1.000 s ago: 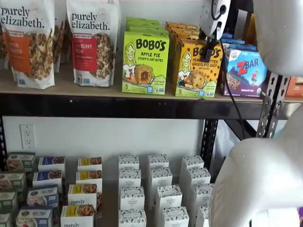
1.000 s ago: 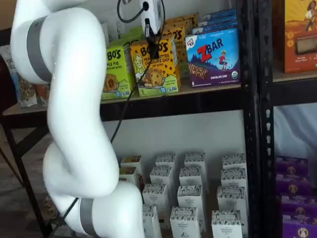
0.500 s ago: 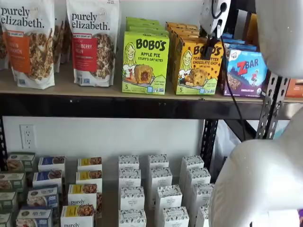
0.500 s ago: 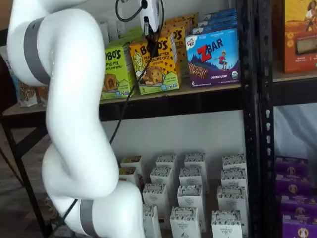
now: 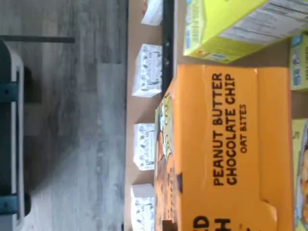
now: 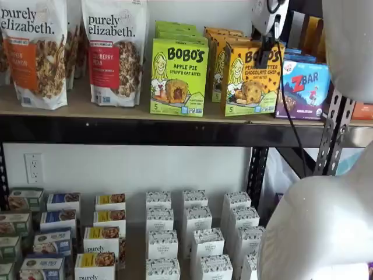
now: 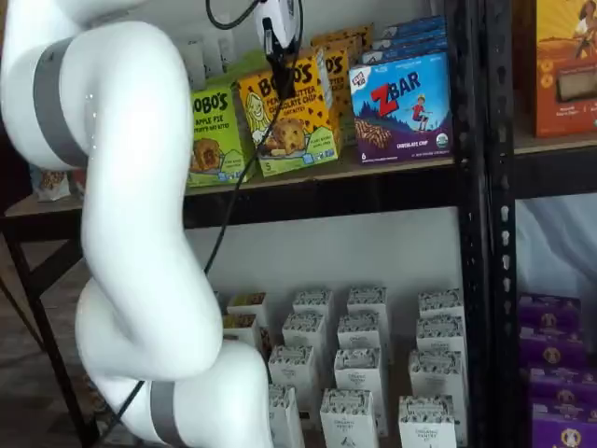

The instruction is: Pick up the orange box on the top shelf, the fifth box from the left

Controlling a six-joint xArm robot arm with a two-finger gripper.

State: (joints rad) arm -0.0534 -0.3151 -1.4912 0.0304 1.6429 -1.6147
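Your gripper (image 6: 265, 58) clamps the Bobo's peanut butter chocolate chip box (image 6: 250, 81) from above, tilting it off the top shelf (image 6: 116, 111), ZBar box (image 6: 303, 87) at its three o'clock

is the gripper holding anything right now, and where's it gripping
It appears to hold the orange box, which is tilted and raised off the top shelf. The gripper grips at the box's top edge; the exact contact is hard to see.

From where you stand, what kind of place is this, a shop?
Probably a mock grocery shelf, not a real shop: snack boxes like the orange box on the top shelf, small white boxes below, on plain black metal racking.
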